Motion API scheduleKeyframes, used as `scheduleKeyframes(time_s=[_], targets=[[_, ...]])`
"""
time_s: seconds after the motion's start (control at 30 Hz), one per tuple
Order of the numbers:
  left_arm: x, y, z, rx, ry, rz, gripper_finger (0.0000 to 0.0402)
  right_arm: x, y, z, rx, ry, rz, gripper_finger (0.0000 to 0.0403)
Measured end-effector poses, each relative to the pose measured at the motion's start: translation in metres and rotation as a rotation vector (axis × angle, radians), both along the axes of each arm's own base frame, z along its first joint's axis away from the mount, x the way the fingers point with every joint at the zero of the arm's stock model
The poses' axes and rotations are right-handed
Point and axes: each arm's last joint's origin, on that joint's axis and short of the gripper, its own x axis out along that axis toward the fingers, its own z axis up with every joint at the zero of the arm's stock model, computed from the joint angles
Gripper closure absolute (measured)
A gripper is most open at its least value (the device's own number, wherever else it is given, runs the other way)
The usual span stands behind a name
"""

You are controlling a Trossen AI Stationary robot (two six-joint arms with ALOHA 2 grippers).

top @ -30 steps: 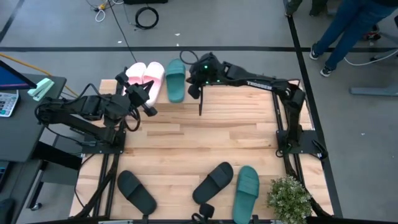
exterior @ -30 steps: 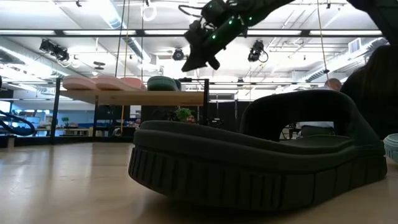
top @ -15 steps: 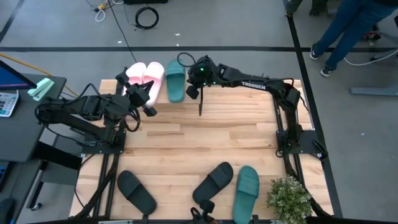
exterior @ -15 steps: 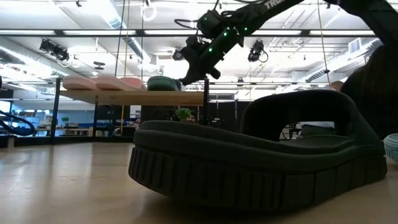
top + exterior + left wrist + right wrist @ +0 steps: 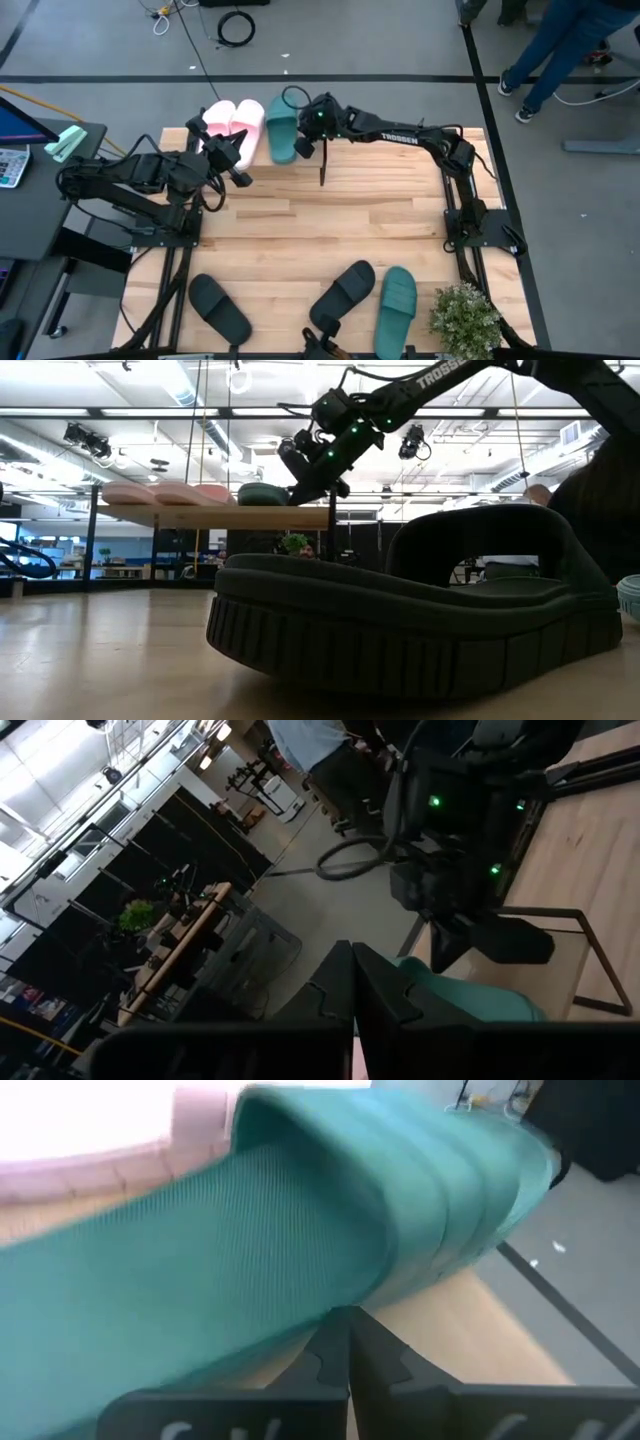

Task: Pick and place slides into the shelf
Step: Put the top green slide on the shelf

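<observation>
Right gripper (image 5: 303, 147), fingers pressed together with nothing between them, sits against the side of the teal slide (image 5: 281, 128) lying on the shelf (image 5: 215, 516) beside the pink pair (image 5: 232, 120). Its arm reaches long and low across the table's (image 5: 330, 230) far edge. Half a second ago it stood slightly farther from the slide. Left gripper (image 5: 240, 177) waits closed near the shelf.
</observation>
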Motion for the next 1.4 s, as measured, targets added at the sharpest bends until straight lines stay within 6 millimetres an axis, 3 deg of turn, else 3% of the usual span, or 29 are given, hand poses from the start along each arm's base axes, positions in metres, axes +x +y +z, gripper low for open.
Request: scheduleKeyframes(time_s=[0.2, 0.43, 0.8, 1.03, 1.23, 1.4], targets=[[0.000, 0.000, 0.000, 0.000, -0.001, 0.000, 0.0384, 0.005, -0.003, -0.009, 0.026, -0.019, 0.019, 0.0403], [0.000, 0.000, -0.001, 0.002, 0.010, 0.000, 0.0397, 0.011, -0.005, -0.023, 0.056, -0.033, 0.020, 0.0403], [-0.001, 0.000, -0.002, 0.004, 0.021, 0.000, 0.0397, 0.022, 0.000, 0.002, 0.064, -0.144, 0.110, 0.0403], [-0.001, 0.000, -0.002, 0.003, 0.021, 0.000, 0.0384, 0.020, 0.005, -0.002, 0.075, -0.075, 0.115, 0.0403], [-0.001, 0.000, -0.002, 0.003, 0.022, 0.000, 0.0397, 0.017, 0.002, -0.003, 0.053, -0.043, 0.050, 0.0403], [-0.002, 0.000, -0.004, -0.011, 0.024, 0.006, 0.0385, 0.015, 0.002, 0.003, 0.042, -0.051, 0.038, 0.0400]])
